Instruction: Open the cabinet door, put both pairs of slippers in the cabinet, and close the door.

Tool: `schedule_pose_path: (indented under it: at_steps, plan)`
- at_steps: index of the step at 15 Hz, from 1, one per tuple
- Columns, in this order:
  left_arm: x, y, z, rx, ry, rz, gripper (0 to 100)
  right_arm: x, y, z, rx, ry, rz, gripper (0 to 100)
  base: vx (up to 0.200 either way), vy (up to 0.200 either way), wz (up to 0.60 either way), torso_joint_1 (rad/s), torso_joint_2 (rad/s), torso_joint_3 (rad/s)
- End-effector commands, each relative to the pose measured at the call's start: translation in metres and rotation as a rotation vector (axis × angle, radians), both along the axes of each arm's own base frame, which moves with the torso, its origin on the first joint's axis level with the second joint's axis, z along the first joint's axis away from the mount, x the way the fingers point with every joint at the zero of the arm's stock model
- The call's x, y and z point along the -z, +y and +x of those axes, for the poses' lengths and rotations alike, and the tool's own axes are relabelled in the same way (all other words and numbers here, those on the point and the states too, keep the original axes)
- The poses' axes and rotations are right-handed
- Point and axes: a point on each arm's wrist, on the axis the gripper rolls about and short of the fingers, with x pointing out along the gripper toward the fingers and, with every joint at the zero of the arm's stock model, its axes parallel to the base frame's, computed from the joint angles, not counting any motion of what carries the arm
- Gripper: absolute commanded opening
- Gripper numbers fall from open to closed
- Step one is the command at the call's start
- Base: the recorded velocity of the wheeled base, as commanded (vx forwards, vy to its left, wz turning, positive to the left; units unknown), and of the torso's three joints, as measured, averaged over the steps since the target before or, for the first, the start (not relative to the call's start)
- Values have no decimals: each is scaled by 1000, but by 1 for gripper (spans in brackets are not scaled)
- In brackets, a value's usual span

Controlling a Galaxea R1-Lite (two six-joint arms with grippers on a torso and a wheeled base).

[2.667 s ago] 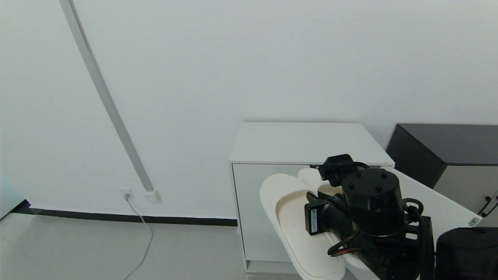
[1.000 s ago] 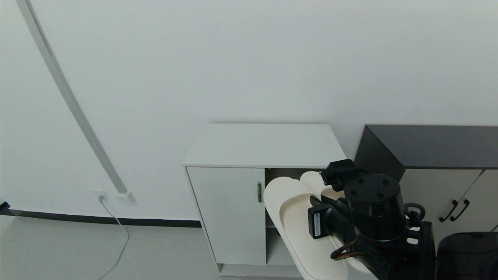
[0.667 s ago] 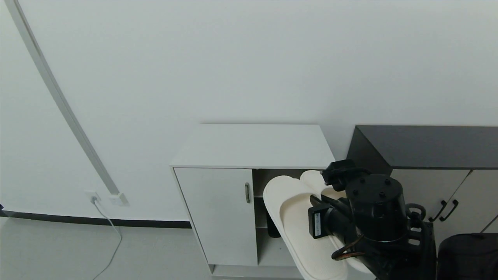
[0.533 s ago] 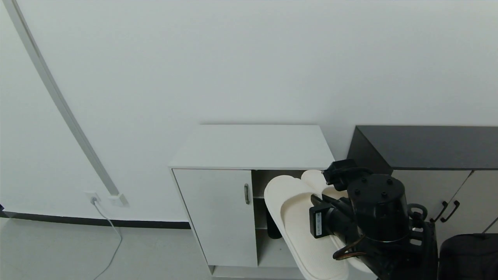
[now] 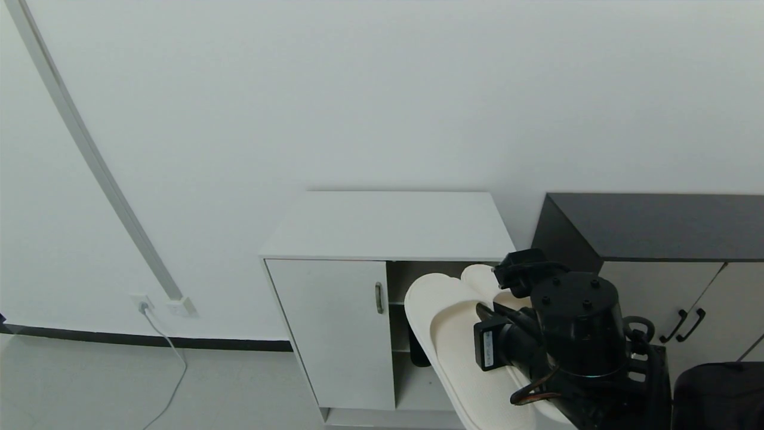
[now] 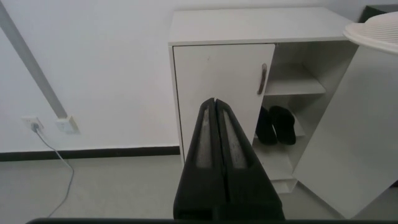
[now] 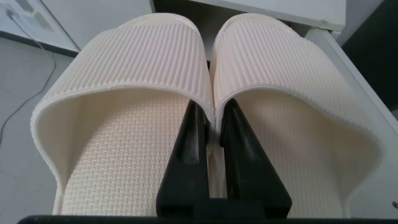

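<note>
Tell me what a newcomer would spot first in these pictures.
The pair of cream slippers stands out, pinched side by side by the right gripper just before the white cabinet. Its right door is open, and black slippers already sit on a shelf inside.

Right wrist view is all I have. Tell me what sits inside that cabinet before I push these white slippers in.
Observer: A black pair of slippers stands in the right half of the cabinet, below its top shelf.
Operator: Report the doors.
Observer: Only the right door is swung open; the left door is shut.
Operator: Now the left arm.
Observer: The left gripper faces the shut left door, jaws closed on nothing, apart from the white slippers that the right gripper clamps.
</note>
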Motion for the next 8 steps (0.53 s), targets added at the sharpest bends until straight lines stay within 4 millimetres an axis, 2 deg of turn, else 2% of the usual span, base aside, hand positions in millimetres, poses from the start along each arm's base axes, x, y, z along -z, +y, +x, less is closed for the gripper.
schedule_pose_path:
  at_steps: [1, 5, 8]
  plan:
    - [0, 0, 0, 0, 1, 0, 0, 1, 0, 0, 0, 1, -3, 0, 0, 0, 0, 0, 0, 0]
    - [0, 0, 0, 0, 1, 0, 0, 3, 0, -1, -3, 6, -8, 0, 0, 0, 0, 0, 0, 0]
    - [0, 0, 0, 0, 1, 0, 0, 3, 0, 0, -2, 6, -8, 0, 0, 0, 0, -121, 251, 141]
